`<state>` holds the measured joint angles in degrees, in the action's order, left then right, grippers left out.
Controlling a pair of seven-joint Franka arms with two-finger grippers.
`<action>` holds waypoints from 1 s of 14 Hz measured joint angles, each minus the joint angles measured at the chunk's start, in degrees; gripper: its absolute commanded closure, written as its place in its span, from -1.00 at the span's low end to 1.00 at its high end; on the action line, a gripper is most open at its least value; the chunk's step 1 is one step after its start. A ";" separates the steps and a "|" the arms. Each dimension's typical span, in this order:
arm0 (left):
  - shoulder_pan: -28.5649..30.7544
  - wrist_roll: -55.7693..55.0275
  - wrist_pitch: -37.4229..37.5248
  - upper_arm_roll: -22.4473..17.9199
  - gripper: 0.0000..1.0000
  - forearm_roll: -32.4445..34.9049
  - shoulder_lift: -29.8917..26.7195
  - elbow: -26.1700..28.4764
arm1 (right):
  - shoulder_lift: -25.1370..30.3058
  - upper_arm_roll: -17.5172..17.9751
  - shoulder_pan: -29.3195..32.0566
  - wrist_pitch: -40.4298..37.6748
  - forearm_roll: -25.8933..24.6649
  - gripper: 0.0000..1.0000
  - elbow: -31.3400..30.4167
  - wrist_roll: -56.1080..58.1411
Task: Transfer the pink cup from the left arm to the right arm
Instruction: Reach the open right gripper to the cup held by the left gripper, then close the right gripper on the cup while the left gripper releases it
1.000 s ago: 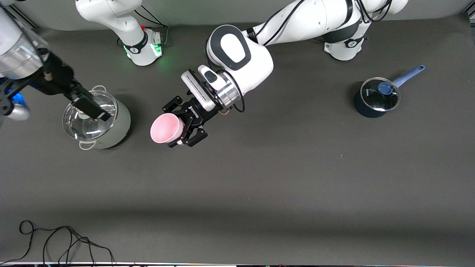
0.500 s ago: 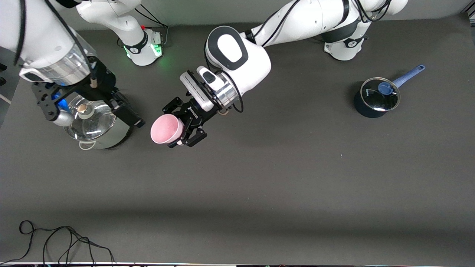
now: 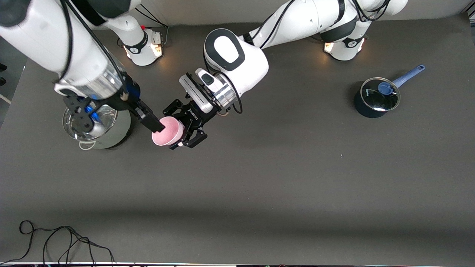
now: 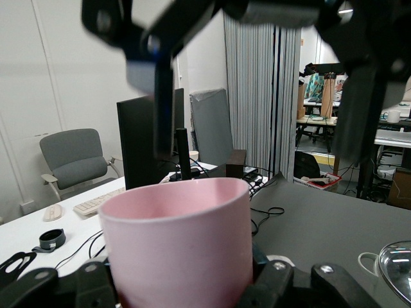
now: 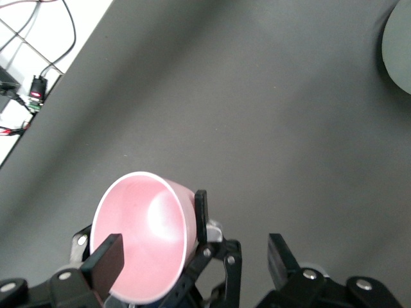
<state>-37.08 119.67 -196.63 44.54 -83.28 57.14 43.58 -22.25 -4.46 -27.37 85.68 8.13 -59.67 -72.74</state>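
Two grippers meet: left gripper (image 3: 184,130) jaws clamp the pink cup (image 3: 167,131); right gripper (image 3: 124,120) jaws apart, partly hiding its rim.

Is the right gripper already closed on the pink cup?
No, the right gripper is open at the pink cup, which the left gripper holds.

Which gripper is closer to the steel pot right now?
Right. The right gripper is up beside the steel pot, open at the pink cup's rim. The left gripper holds that cup, farther from the pot.
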 measured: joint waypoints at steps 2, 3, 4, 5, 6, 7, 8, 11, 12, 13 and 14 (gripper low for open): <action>-0.03 -0.04 0.00 -0.04 1.00 0.01 0.00 -0.03 | -0.92 0.00 0.00 0.00 0.16 -0.96 0.02 0.00; -0.03 -0.05 0.00 -0.05 1.00 0.01 0.00 -0.04 | -1.02 0.00 0.00 0.00 0.18 -0.94 0.03 0.00; -0.04 -0.07 0.00 -0.06 1.00 0.01 0.00 -0.04 | -1.05 0.00 0.00 -0.03 0.18 -0.81 0.03 0.00; -0.05 -0.09 0.00 -0.06 1.00 0.01 0.00 -0.05 | -1.09 0.00 0.00 -0.06 0.19 -0.55 0.03 0.00; -0.06 -0.10 0.00 -0.06 1.00 0.01 0.00 -0.05 | -1.13 0.00 0.00 -0.08 0.20 -0.28 0.03 0.00; -0.07 -0.12 0.00 -0.06 1.00 0.01 0.00 -0.05 | -1.16 0.00 0.00 -0.08 0.20 -0.02 0.03 0.00; -0.08 -0.15 0.00 -0.06 1.00 0.01 0.00 -0.05 | -1.18 0.00 0.00 -0.09 0.20 0.24 0.03 0.00; -0.10 -0.18 0.00 -0.06 1.00 0.02 0.00 -0.07 | -1.19 0.00 0.00 -0.10 0.20 0.72 0.03 0.00; -0.10 -0.19 0.00 -0.06 1.00 0.02 0.00 -0.07 | -1.19 0.00 0.00 -0.10 0.20 0.81 0.03 0.00; -0.10 -0.19 0.00 -0.07 1.00 0.02 0.00 -0.07 | -1.19 0.00 0.00 -0.11 0.20 0.94 0.03 0.00; -0.11 -0.19 0.02 -0.07 1.00 0.02 0.00 -0.06 | -1.19 0.00 0.00 -0.08 0.21 1.00 0.04 0.00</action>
<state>-37.19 119.48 -196.60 44.47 -83.27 57.14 43.51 -23.45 -4.46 -27.37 85.60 8.34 -59.63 -72.74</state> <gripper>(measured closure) 0.344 0.828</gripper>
